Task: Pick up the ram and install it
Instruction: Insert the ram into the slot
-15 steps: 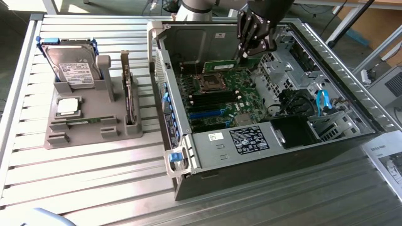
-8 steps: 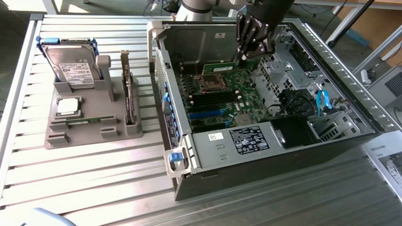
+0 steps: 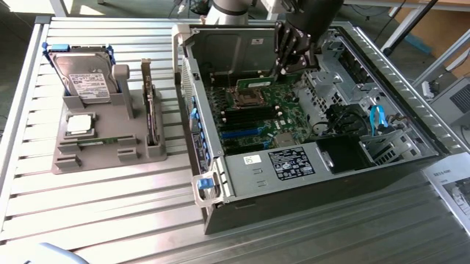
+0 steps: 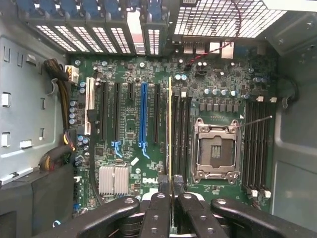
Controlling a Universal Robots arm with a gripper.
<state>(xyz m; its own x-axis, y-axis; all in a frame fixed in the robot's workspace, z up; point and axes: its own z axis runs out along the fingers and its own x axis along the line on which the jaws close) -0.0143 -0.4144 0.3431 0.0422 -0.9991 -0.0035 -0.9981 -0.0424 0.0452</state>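
Item: ram [image 3: 257, 83], a long, thin green circuit-board stick with dark chips, carried on edge inside the open dark metal computer case [image 3: 331, 181], near the case's far wall. From the wrist it reads as a narrow yellow-green line [image 4: 170, 129] running parallel to the black memory slots [image 4: 181, 134], just beside the bank that flanks the silver square processor socket [image 4: 216, 151]. That edge-down, slot-parallel attitude is judged to suit pressing it into a slot; whether it touches one cannot be told. Holder: black multi-link gripper [image 3: 288, 70], its fingers clamped near the middle of the stick [image 4: 171, 191], so the rest of the stick is clear for alignment. Carrier: green motherboard [image 3: 257, 118] lying flat on the case floor, side panel off for access from above. Surroundings: slatted aluminium table [image 3: 110, 220] bearing the case. Toward its edge at the exterior view's left is a grey moulded parts stand [image 3: 96, 154], which props a silver hard drive [image 3: 85, 74] and an expansion card [image 3: 151, 110] upright and cradles a small square silver processor chip [image 3: 79, 124], each kept apart for picking.
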